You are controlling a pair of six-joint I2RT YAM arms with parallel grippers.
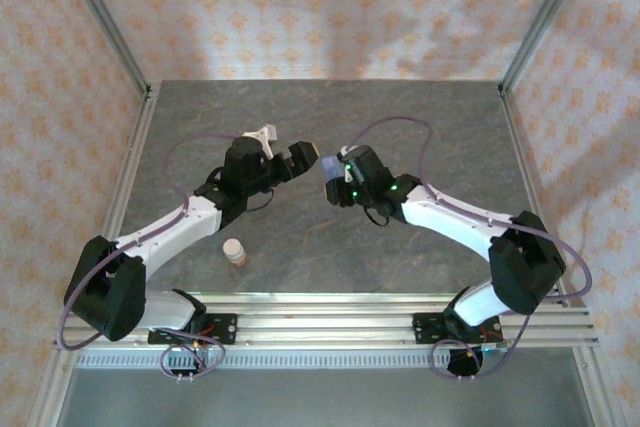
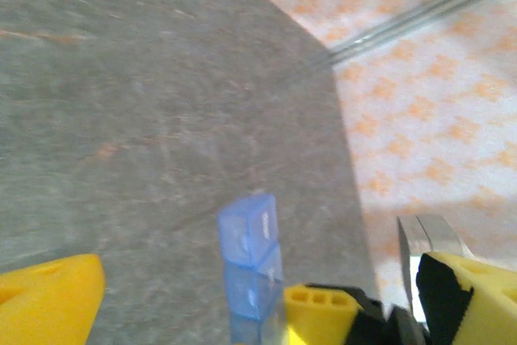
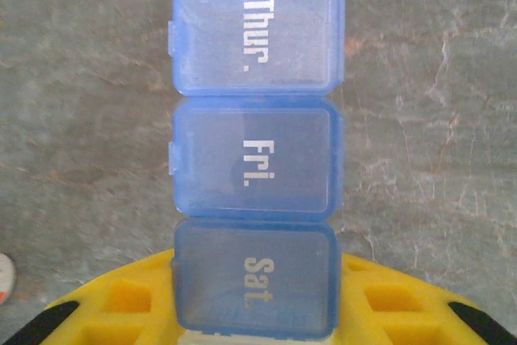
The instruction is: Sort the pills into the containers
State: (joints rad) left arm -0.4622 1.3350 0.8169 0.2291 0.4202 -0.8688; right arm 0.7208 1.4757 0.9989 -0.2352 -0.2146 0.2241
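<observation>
Closed pill box (image 3: 254, 151) (Thur., Fri., Sat. lids); contents unclear.

The pill box (image 3: 254, 151) is translucent blue plastic, smooth and faintly glossy, with white printed lettering. The table (image 3: 420, 119) looks like matt grey stone with pale veins. The yellow fingers (image 3: 97, 325) are matt plastic, and the rail (image 1: 330, 317) is brushed metal.

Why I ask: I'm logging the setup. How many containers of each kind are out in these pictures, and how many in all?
Blue pill box: 1
White-capped orange-brown bottle: 1
Total: 2
</observation>
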